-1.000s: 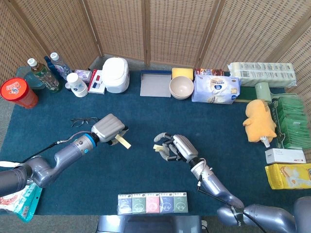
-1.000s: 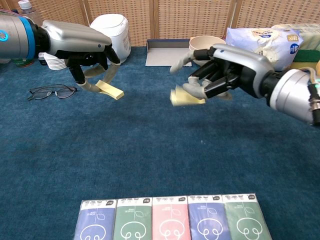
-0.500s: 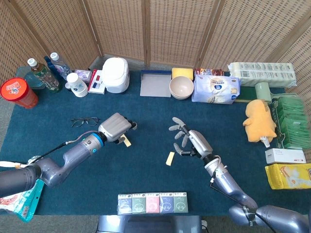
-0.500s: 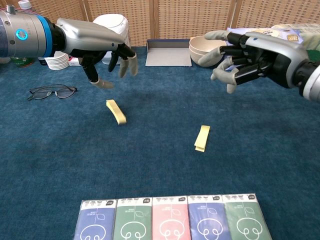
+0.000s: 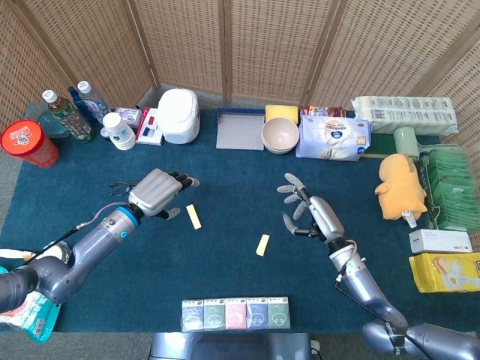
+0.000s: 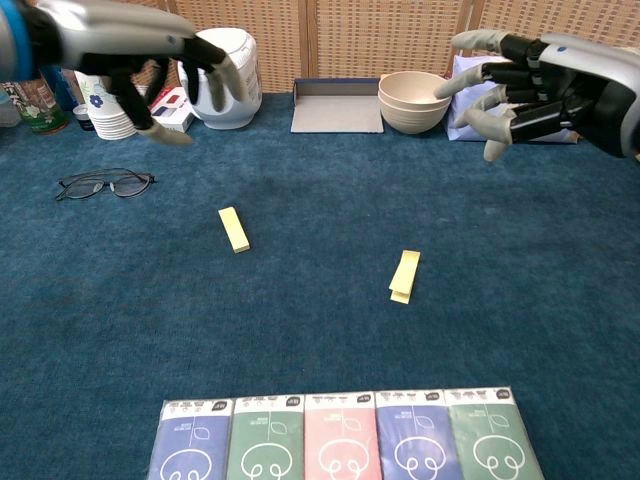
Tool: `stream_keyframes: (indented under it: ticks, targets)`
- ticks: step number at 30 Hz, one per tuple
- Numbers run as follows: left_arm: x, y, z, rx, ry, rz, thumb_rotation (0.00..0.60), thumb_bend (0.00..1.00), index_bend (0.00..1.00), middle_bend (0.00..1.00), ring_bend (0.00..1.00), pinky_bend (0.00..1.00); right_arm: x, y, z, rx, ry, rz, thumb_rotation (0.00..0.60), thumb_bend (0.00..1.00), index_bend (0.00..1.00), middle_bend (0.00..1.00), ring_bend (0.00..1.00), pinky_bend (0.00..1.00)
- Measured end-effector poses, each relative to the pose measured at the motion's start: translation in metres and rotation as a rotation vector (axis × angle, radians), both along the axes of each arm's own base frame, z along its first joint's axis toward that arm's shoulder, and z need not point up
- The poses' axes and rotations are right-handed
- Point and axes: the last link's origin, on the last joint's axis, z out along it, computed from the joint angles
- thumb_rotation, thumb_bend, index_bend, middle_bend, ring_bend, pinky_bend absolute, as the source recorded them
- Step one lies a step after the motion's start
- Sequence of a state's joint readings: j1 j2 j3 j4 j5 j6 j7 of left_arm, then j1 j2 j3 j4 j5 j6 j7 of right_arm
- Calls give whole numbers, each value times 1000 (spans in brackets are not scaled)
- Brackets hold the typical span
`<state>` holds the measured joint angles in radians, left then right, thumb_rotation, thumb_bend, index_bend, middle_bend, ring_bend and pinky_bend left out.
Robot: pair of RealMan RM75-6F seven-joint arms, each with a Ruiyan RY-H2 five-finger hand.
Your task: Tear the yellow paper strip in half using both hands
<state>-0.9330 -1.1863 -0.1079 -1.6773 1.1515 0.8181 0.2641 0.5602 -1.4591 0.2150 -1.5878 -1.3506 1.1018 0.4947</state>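
Note:
Two yellow paper pieces lie flat on the blue carpet. The left piece rests right of my left hand, which hovers above the carpet with fingers spread and nothing in it. The right piece lies left of and below my right hand, also raised with fingers apart and empty. Neither hand touches any paper.
Black glasses lie near the left hand. A white rice cooker, grey tray, stacked bowls and bags line the back. Several tissue packs sit at the front edge. A yellow plush is at the right.
Both hands let go of their paper pieces, which dropped to the carpet. The hands then opened wide and drew apart, the left hand leftward, the right hand rightward.

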Motion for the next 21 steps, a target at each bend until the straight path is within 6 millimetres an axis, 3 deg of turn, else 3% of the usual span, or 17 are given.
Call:
stream_keyframes:
  ticks: [7, 11, 17, 21]
  targets:
    - [-30, -16, 27, 49, -49, 66, 600, 263, 216, 297, 310, 492, -9, 2, 10, -44, 33, -13, 600, 488, 121, 208, 245, 428]
    - [-57, -29, 42, 100, -74, 125, 600, 263, 216, 297, 307, 465, -26, 8, 21, -93, 88, -40, 600, 488, 143, 208, 210, 383]
    - [-107, -67, 70, 230, -139, 212, 600, 263, 216, 297, 304, 447, -44, 19, 32, -177, 221, -54, 600, 488, 158, 208, 175, 334]
    - [-138, -104, 82, 310, -162, 263, 600, 263, 216, 297, 303, 446, -58, 32, 40, -249, 357, -71, 600, 487, 160, 208, 158, 307]
